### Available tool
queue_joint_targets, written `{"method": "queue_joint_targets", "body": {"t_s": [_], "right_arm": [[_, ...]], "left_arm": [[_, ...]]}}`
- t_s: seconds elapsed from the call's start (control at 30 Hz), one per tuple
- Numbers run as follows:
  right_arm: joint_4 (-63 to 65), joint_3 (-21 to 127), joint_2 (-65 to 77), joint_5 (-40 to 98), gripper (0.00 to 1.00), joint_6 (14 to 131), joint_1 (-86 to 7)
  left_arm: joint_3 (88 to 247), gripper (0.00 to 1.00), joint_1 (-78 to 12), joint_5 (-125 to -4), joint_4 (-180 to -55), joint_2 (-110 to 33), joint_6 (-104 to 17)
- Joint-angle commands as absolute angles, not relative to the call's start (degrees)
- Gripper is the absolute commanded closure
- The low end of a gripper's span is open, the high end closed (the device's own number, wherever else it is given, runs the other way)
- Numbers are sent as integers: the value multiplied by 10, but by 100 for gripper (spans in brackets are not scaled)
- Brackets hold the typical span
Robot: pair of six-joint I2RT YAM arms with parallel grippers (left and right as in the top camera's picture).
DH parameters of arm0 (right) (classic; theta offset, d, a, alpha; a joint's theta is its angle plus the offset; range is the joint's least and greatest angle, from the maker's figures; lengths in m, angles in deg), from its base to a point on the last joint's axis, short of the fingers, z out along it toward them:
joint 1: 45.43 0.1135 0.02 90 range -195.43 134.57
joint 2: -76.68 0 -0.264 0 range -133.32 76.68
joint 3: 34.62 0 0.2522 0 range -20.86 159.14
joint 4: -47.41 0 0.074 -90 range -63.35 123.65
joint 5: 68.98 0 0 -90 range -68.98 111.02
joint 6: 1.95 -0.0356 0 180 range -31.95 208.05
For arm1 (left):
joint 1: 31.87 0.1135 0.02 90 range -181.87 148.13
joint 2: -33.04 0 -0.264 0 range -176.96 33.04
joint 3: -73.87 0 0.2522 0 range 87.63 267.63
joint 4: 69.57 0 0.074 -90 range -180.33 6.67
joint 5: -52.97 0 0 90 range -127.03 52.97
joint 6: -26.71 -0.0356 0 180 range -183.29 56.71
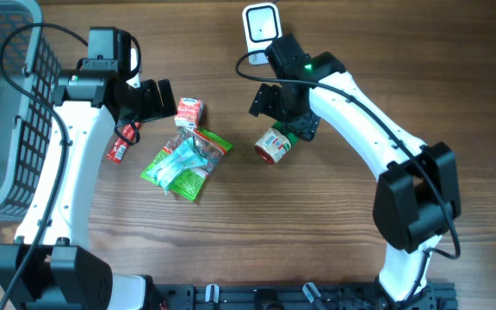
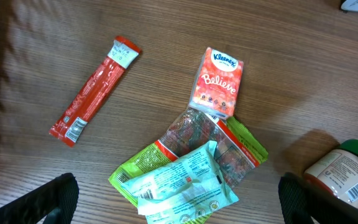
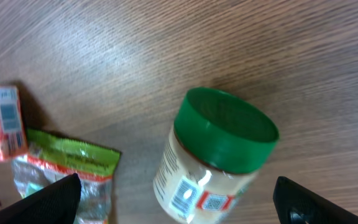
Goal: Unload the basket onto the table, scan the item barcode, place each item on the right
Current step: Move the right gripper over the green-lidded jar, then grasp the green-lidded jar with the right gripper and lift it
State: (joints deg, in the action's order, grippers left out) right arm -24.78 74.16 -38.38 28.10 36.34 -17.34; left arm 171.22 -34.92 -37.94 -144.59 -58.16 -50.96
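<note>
Jar with green lid (image 3: 216, 155) lies sideways on wooden worktop (image 3: 260, 50); right gripper (image 3: 176, 186) and left gripper (image 2: 178, 186) both spread apart, empty.

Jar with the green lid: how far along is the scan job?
Done: nothing the frames can confirm. In hand: nothing. The jar lies on its side on the table under the open right gripper, fingers clear of it. The left gripper is open too, near the Kleenex pack. Left: grasp the jar, show its barcode to the scanner.
</note>
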Motion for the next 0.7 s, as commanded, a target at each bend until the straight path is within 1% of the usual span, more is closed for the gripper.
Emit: {"method": "queue_joint_targets", "body": {"t_s": [0.0, 0.23, 0.3, 0.53, 0.57, 0.6, 0.67], "right_arm": [[-237, 729, -403, 287, 0, 320, -169], [-209, 700, -410, 287, 1, 318, -169], [-208, 692, -415, 288, 1, 304, -169], [-208, 671, -421, 300, 2, 311, -165], [-208, 671, -421, 300, 4, 313, -164], [-208, 671, -421, 300, 9, 325, -163], [-211, 671, -421, 300, 23, 359, -162]], "left_arm": [[1712, 0, -350, -376, -1445, -582, -508], [1712, 0, -350, -376, -1445, -582, -508], [1712, 0, -350, -376, -1445, -582, -508], [1712, 0, -350, -376, -1445, -582, -508], [1712, 0, -350, -376, -1445, -582, -508], [1712, 0, -350, -376, -1445, -582, -508], [1712, 0, -350, -376, -1445, -582, -508]]}}
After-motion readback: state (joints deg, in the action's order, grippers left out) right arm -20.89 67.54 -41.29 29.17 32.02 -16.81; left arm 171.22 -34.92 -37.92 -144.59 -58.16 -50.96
